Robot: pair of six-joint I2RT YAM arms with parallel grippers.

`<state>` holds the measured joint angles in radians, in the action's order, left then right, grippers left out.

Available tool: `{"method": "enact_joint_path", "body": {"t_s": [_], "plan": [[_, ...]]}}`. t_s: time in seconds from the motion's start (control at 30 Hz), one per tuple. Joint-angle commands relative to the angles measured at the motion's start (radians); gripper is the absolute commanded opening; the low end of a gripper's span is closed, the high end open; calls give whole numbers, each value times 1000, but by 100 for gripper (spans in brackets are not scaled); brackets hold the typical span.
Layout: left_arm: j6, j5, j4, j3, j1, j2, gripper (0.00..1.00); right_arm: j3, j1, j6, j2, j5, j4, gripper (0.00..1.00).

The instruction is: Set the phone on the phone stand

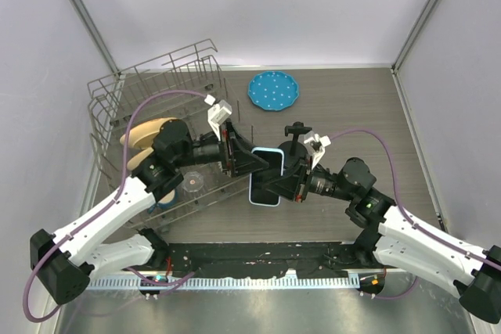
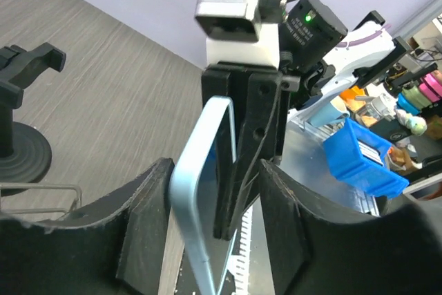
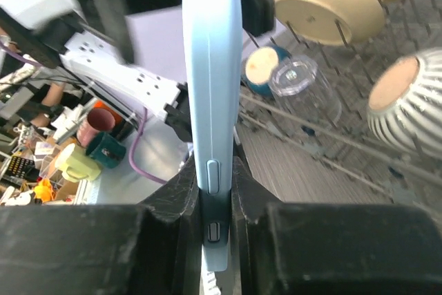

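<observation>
Blue-edged phone (image 3: 210, 67) in the pinch of the right pincer (image 3: 215, 191), left pincer (image 2: 214, 177) spread around it.

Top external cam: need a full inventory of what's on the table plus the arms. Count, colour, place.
phone: 1, black screen with light blue edge, mid-table, held on edge
phone stand: 1, black, just behind the phone, cradle empty
plate: 1, blue with white dots, far centre
dish rack: 1, grey wire, left side
bowls: at least 3, beige or pale, in the rack
glass: 1, clear, in the rack
cup: 1, dark blue, in the rack beside the glass
table: 1, grey-brown wood grain
left gripper: 1, black, straddling the phone, jaws wider than it
right gripper: 1, black, clamped on the phone's faces
</observation>
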<state>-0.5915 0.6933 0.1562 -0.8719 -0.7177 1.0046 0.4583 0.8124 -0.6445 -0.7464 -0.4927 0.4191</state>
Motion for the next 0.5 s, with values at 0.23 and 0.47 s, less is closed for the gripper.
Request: {"method": "enact_joint_path", "body": {"t_s": [0.23,0.47], "plan": [[30,234,-26,-102,-3,68,56,157,-2,175,93,-58,-301,1],[7,344,-6,-124,-34,114,24,149,-1,158,65,-93,-267,1]]}}
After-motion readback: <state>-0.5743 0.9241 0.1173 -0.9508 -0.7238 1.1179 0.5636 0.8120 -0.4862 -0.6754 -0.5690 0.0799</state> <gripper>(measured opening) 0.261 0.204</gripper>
